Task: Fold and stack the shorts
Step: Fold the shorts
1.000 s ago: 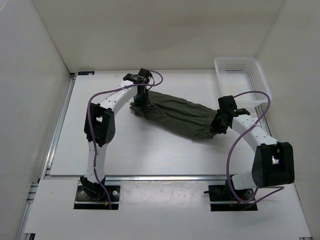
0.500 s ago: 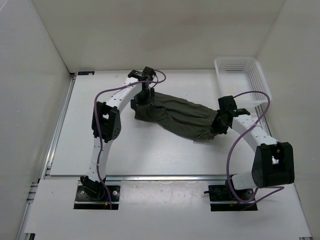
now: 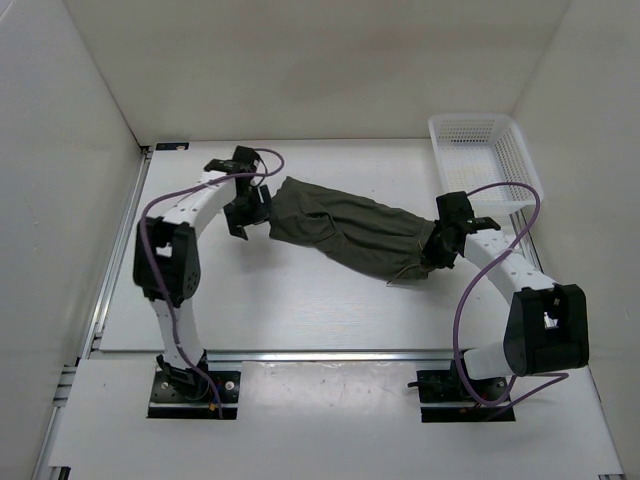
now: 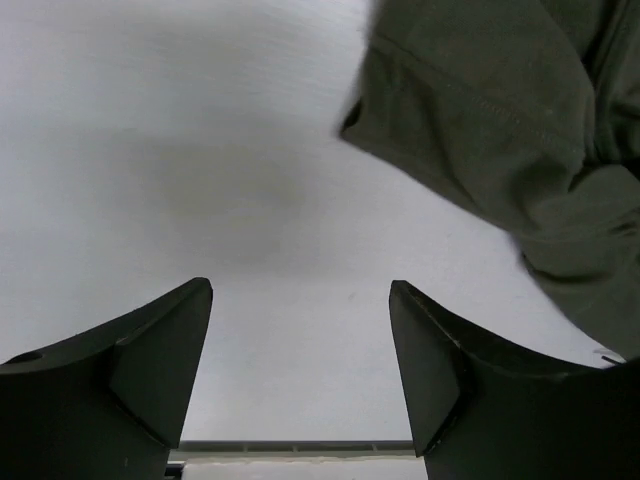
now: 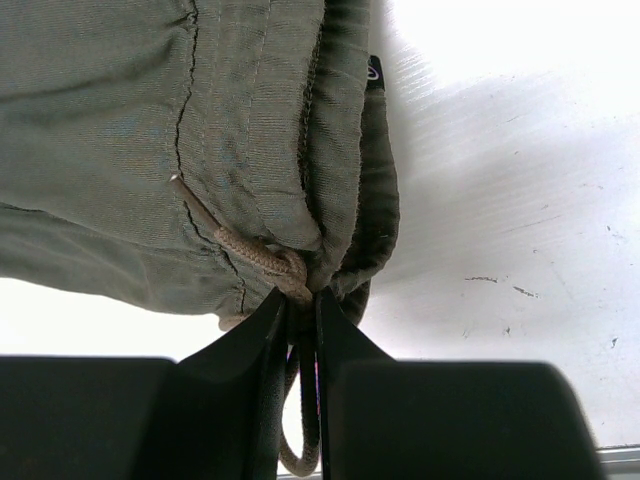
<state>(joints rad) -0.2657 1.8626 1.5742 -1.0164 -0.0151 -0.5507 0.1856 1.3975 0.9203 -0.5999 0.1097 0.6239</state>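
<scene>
The dark olive-green shorts (image 3: 350, 228) lie in a long bunched band across the middle of the table, running from upper left to lower right. My left gripper (image 3: 243, 212) hangs open just left of the band's left end, apart from it, and in the left wrist view only bare table shows between its fingers (image 4: 150, 360), with the shorts (image 4: 500, 130) at the upper right. My right gripper (image 3: 433, 250) is shut on the waistband end, and its fingers (image 5: 262, 350) pinch the fabric (image 5: 200, 140) together with the tan drawstring (image 5: 250, 252).
A white mesh basket (image 3: 484, 160) stands at the back right corner. White walls close in the table on the left, back and right. The table's near edge has a metal rail (image 3: 330, 354).
My left gripper has let go of the shorts' left end, opened, and swung left off the fabric. The left end dropped onto the table. The right gripper has not moved.
</scene>
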